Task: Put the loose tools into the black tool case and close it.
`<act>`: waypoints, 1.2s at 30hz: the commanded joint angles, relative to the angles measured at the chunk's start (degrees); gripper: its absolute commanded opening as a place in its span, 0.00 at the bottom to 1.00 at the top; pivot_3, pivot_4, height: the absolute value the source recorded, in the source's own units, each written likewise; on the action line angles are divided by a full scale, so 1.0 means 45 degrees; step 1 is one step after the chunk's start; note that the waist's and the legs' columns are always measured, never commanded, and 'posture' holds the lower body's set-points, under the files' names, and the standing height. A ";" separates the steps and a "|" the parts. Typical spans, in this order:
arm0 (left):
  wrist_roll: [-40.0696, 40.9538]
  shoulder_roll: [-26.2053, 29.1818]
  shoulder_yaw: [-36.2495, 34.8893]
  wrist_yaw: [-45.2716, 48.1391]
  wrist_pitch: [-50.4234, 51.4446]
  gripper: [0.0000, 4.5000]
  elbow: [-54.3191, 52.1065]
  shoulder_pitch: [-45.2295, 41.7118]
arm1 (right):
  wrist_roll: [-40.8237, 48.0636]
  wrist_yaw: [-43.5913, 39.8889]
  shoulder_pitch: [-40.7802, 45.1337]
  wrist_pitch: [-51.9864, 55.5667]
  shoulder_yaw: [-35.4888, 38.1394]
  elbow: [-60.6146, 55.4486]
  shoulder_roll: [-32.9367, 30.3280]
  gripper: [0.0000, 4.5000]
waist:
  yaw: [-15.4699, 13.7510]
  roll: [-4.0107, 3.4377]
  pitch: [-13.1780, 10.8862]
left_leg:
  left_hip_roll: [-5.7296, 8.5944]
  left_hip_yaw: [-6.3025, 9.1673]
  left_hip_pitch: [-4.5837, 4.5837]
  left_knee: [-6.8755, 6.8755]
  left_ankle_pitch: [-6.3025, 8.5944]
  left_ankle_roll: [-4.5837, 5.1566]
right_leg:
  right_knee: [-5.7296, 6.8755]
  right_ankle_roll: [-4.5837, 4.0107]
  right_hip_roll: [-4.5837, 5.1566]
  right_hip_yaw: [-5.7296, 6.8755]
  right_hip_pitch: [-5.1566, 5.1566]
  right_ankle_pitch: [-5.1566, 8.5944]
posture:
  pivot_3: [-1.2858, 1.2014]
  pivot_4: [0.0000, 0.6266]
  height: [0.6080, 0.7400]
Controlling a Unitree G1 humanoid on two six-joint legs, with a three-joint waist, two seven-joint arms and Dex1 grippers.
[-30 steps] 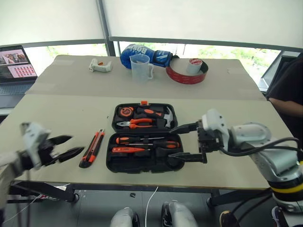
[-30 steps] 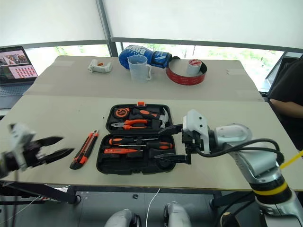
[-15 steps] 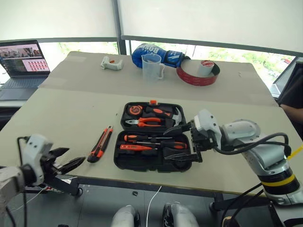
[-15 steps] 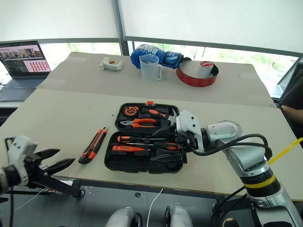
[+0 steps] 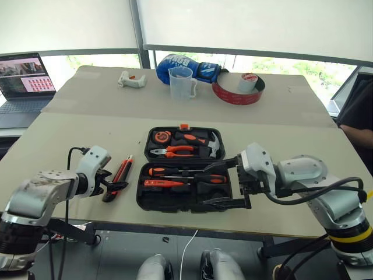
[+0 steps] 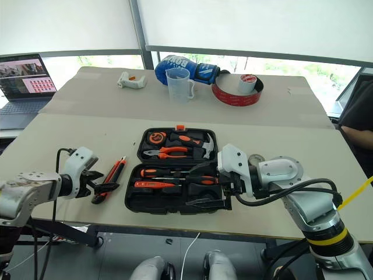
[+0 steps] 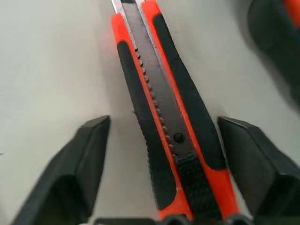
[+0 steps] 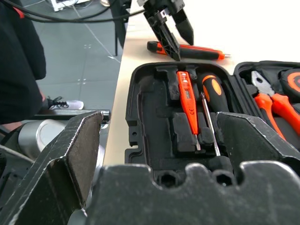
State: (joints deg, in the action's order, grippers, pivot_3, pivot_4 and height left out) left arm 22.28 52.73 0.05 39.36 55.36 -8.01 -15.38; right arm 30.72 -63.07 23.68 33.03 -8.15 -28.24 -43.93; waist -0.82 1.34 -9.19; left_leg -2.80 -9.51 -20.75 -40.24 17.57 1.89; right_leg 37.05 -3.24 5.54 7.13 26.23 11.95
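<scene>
My left gripper (image 7: 159, 154) straddles the utility knife (image 7: 161, 117), its 2 fingers spread, not touching it (knife flat on the table (image 5: 70, 140)); my right gripper (image 5: 227, 184) gapes over the open tool case (image 5: 175, 201).

Even daylight enters through the window strip (image 5: 245, 61) behind the table (image 5: 70, 140), where the greenery outside is washed out. Shadows on the tabletop beside the black tool case (image 5: 175, 201) are faint. The left wrist view is soft, and its near fingers (image 7: 70, 173) are blurred.
</scene>
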 commanded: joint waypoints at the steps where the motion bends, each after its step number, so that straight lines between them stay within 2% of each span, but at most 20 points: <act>1: -0.0398 -0.0011 0.0306 0.0318 -0.0281 0.53 0.1169 0.0639 | 0.0393 0.0175 -0.0108 0.0153 0.0614 -0.0557 -0.0202 1.00 | 0.0017 -0.0016 0.0009 | 0.0000 0.0000 0.0017 0.0003 0.0000 -0.0004 | 0.0006 0.0000 0.0000 -0.0004 -0.0008 0.0000 | 0.52 0.24 0.80; 3: -0.0331 0.0085 -0.0053 0.0478 -0.0408 0.39 0.1301 0.0557 | 0.0426 0.0221 -0.0201 0.0178 0.0701 -0.0623 -0.0273 1.00 | 0.0044 -0.0021 0.0012 | -0.0001 -0.0004 0.0038 0.0015 0.0000 -0.0004 | 0.0010 0.0001 -0.0001 -0.0015 -0.0013 0.0001 | 0.52 0.24 0.80; 5: -0.0249 0.0213 -0.0374 0.0689 -0.0500 0.37 0.1326 0.0352 | 0.0494 0.0265 -0.0266 0.0192 0.0770 -0.0658 -0.0348 1.00 | 0.0048 -0.0021 0.0012 | -0.0002 -0.0004 0.0053 0.0040 -0.0007 -0.0010 | 0.0011 0.0001 -0.0006 -0.0017 -0.0014 0.0001 | 0.52 0.24 0.80; 9: 0.0045 0.0883 -0.1303 0.3388 -0.4266 0.37 0.1103 -0.0153 | 0.0838 0.0288 -0.0499 0.0723 0.0897 -0.0776 -0.0682 1.00 | 0.0050 0.0009 -0.0009 | -0.0011 -0.0005 0.0033 0.0071 -0.0048 -0.0030 | 0.0011 -0.0015 -0.0033 -0.0010 0.0017 0.0010 | 0.52 0.24 0.80; 11: 0.0353 0.1347 -0.1289 0.4982 -0.5269 0.37 0.0981 -0.0496 | 0.0871 0.0237 -0.0705 0.0781 0.0914 -0.0926 -0.0881 1.00 | 0.0028 0.0056 -0.0031 | -0.0014 0.0001 -0.0027 0.0067 -0.0060 -0.0046 | 0.0011 -0.0026 -0.0039 0.0023 0.0064 0.0012 | 0.52 0.24 0.80; 14: 0.0223 0.1883 -0.0184 0.7588 -0.6578 0.37 0.1028 -0.1858 | 0.0811 0.0283 -0.1101 0.0741 0.1043 -0.1275 -0.1155 1.00 | -0.0043 0.0065 -0.0038 | -0.0005 0.0003 -0.0126 0.0034 -0.0107 0.0036 | 0.0011 -0.0059 -0.0028 0.0041 0.0129 -0.0002 | 0.52 0.24 0.80; 20: -0.0963 0.1251 0.3032 1.0869 -0.7514 0.37 0.1117 -0.4477 | 0.0527 0.0861 -0.1877 0.0610 0.1330 -0.1835 -0.1252 1.00 | -0.0140 0.0059 -0.0037 | 0.0026 -0.0018 -0.0175 -0.0043 -0.0080 0.0102 | 0.0001 -0.0024 -0.0050 0.0048 0.0119 0.0008 | 0.52 0.24 0.80; 27: -0.2131 -0.0389 0.5309 1.1484 -0.6885 0.37 0.1046 -0.5757 | 0.0777 0.2008 -0.2894 0.0999 0.1989 -0.2946 -0.1181 1.00 | 0.0017 0.0075 -0.0046 | 0.0003 0.0004 -0.0249 -0.0139 -0.0085 0.0123 | 0.0021 -0.0011 -0.0122 0.0045 0.0155 0.0007 | 0.52 0.24 0.80; 31: -0.2800 -0.1334 0.5881 1.0724 -0.6068 0.37 0.1431 -0.6032 | 0.0812 0.2467 -0.3537 0.1094 0.2355 -0.3464 -0.1215 1.00 | -0.0004 0.0076 -0.0047 | -0.0001 0.0013 -0.0248 -0.0156 -0.0091 0.0134 | 0.0033 0.0000 -0.0128 0.0037 0.0149 0.0000 | 0.52 0.24 0.80; 36: -0.3126 -0.2025 0.6243 1.0774 -0.5816 0.37 0.1721 -0.6233 | 0.0837 0.3060 -0.3901 0.1195 0.2536 -0.3822 -0.1086 1.00 | -0.0006 0.0078 -0.0048 | 0.0006 0.0024 -0.0232 -0.0161 -0.0083 0.0169 | 0.0033 0.0021 -0.0128 0.0020 0.0122 -0.0013 | 0.52 0.24 0.80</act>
State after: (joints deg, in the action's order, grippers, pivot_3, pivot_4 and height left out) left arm 8.80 44.13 27.71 88.20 28.52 -0.44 -42.76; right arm 33.79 -50.40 6.15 38.11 1.47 -43.22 -48.96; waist -0.85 1.70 -9.40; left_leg -2.77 -9.40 -21.75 -40.97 17.22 2.68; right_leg 37.20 -3.14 4.96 7.22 26.74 11.89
